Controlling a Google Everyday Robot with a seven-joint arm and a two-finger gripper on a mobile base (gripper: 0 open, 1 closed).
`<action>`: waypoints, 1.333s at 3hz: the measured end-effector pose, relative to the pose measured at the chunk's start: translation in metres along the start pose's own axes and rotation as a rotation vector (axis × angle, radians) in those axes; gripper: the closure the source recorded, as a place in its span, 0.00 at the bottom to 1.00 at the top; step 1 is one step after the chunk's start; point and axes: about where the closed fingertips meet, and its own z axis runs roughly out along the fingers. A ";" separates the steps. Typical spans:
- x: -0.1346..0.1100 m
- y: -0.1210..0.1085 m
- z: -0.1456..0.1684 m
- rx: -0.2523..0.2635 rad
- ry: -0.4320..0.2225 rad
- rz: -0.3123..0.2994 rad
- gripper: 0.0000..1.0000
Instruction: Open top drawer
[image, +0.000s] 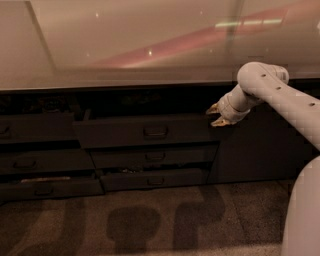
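Six dark drawer fronts show under the pale countertop: three stacked in the middle column and three more at the left, each with a small loop handle. One plain cabinet door panel stands at the right, and one white arm reaches in from that side.

The top drawer heads the middle column. Its front stands nearer than the two slimmer fronts below it, with a dark gap above, so I judge it already partly drawn out. How far it has yet to travel cannot be told.

The gripper sits at the right end of that front, well apart from the centred handle. Its two tan fingertips are spread one above the other, with nothing seen between them. Whether they touch the drawer's edge is unclear.
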 end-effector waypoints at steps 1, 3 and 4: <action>-0.003 0.007 0.001 -0.005 -0.007 -0.005 1.00; -0.007 0.014 -0.002 -0.005 -0.013 -0.013 1.00; -0.007 0.013 -0.004 -0.005 -0.013 -0.013 1.00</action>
